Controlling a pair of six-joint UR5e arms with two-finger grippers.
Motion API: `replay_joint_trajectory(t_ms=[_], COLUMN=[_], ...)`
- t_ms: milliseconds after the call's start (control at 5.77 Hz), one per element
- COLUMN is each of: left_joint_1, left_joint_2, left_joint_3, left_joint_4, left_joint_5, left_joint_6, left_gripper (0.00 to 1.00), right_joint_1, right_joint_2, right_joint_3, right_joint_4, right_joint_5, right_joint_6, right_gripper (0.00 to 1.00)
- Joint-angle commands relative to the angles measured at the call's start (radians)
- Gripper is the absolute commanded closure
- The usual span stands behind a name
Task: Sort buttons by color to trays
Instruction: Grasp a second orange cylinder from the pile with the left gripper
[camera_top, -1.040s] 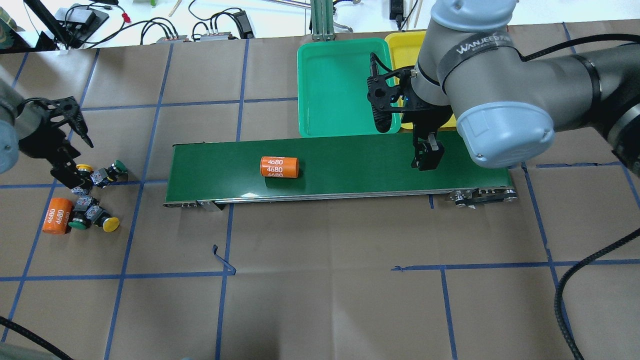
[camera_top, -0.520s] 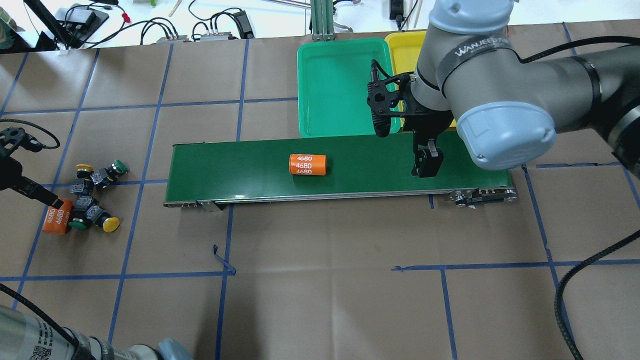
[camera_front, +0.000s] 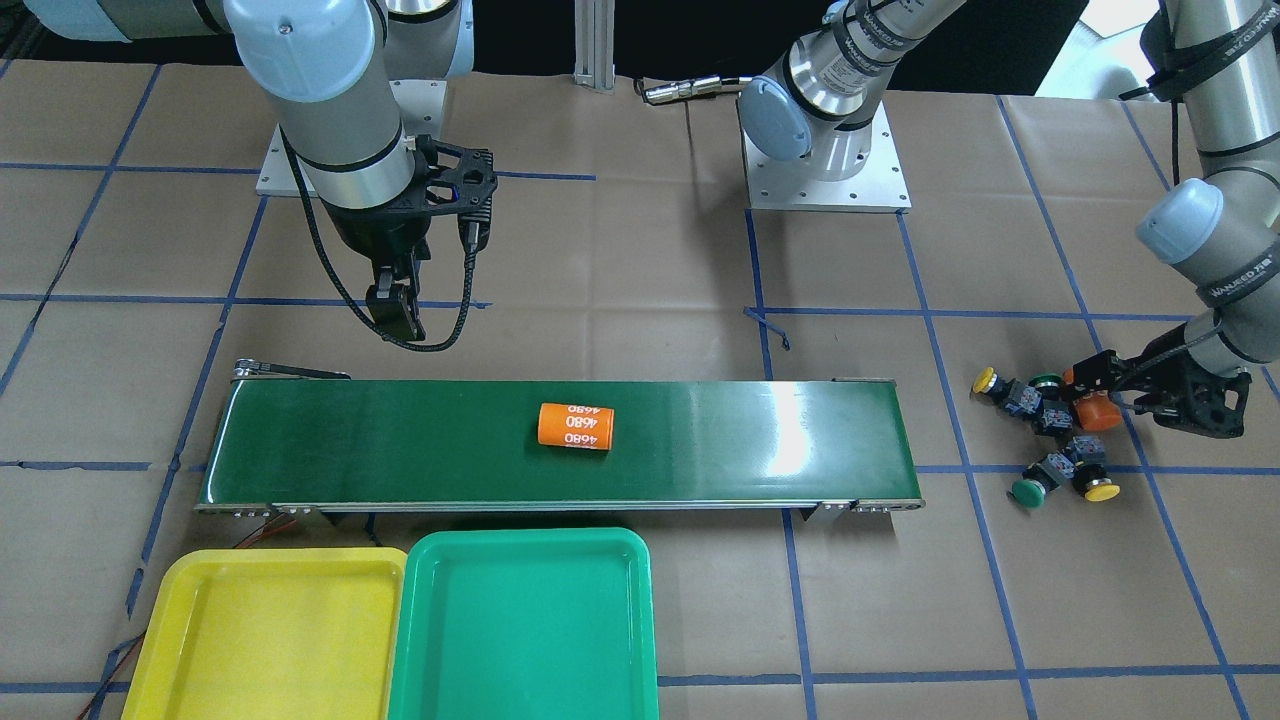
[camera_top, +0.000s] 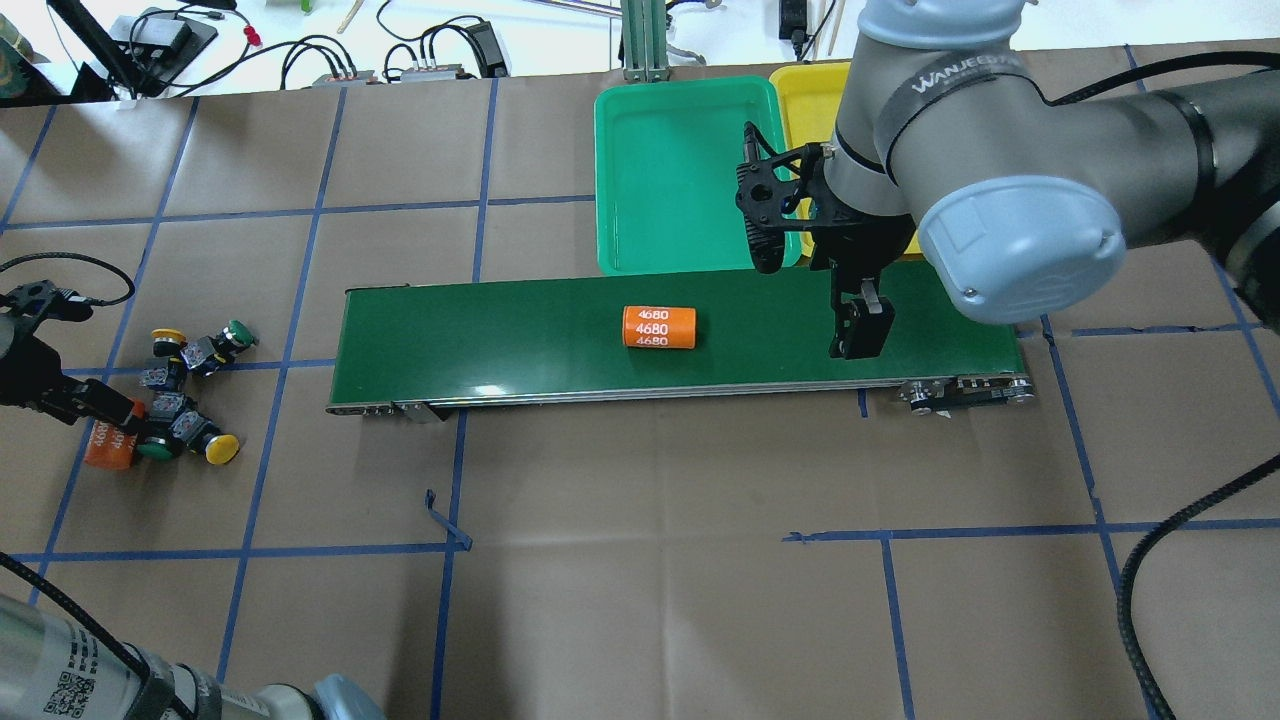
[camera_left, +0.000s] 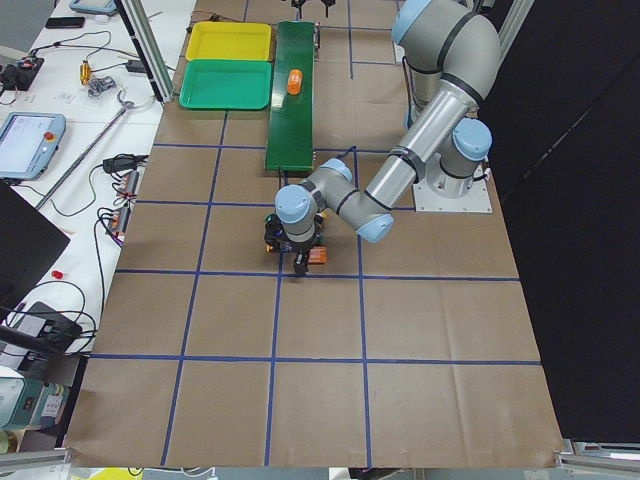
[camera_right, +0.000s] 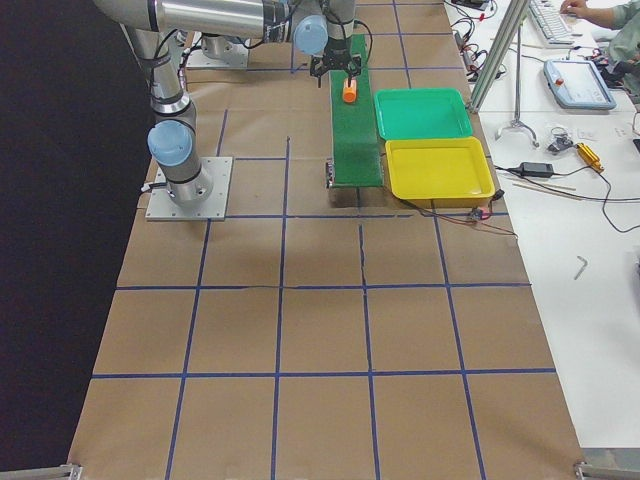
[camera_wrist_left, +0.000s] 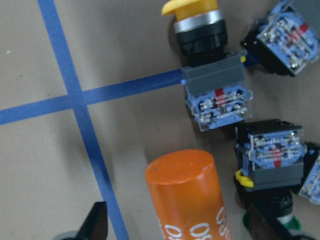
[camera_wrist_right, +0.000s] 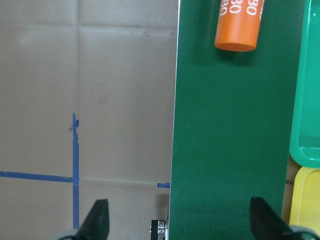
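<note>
Four buttons lie in a cluster on the paper at the table's left: a yellow-capped (camera_top: 168, 335) and a green-capped one (camera_top: 238, 332), then a green-capped (camera_top: 155, 450) and a yellow-capped one (camera_top: 222, 450). My left gripper (camera_top: 95, 408) is open and low, its jaws either side of an orange "4680" cylinder (camera_wrist_left: 192, 200) beside the buttons; one finger sits close to the lower green-capped button. My right gripper (camera_top: 860, 330) is open and empty above the conveyor's right part. The green tray (camera_top: 680, 170) and the yellow tray (camera_top: 810, 100) stand empty behind the belt.
A dark-green conveyor belt (camera_top: 450, 330) runs across the middle, carrying a second orange cylinder (camera_top: 659, 327). Cables and power supplies lie beyond the table's far edge. The right arm's elbow hides part of the yellow tray.
The cylinder on the belt has travelled to the right. My left gripper left the upper buttons, moved toward me and came down around the orange cylinder. My right gripper barely moved.
</note>
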Motion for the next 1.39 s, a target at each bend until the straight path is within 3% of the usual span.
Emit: replay_joint_trajectory(t_ms=[0, 173, 347, 520, 693, 866, 1213], left_joint_1=[0.004, 0.004, -0.008, -0.029, -0.134, -0.298, -0.618], left_joint_2=[-0.017, -0.015, 0.017, 0.044, 0.102, 0.171, 0.158], left_joint_3=[-0.001, 0.009, 0.06, 0.148, 0.202, 0.215, 0.218], left_joint_4=[-0.015, -0.032, -0.122, -0.27, -0.375, -0.397, -0.373], left_joint_5=[0.001, 0.002, 0.002, -0.007, -0.005, -0.013, -0.002], left_joint_6=[0.006, 0.004, 0.011, 0.083, 0.108, 0.101, 0.206], left_gripper=[0.56, 0.87, 1.0, 1.0, 1.0, 1.0, 1.0], right_joint_1=[0.0, 0.0, 0.0, 0.0, 0.0, 0.0, 0.0], right_joint_2=[0.001, 0.001, 0.0, 0.001, -0.002, -0.002, -0.003], right_joint_3=[-0.007, -0.005, -0.005, -0.005, -0.005, -0.008, -0.004], right_joint_4=[0.018, 0.021, 0.019, 0.019, 0.022, 0.016, 0.022], right_joint_5=[0.0, 0.001, 0.001, 0.001, 0.0, 0.001, 0.001], right_joint_6=[0.0, 0.0, 0.0, 0.002, 0.002, 0.002, 0.003], right_gripper=[0.0, 0.0, 0.0, 0.0, 0.0, 0.0, 0.0])
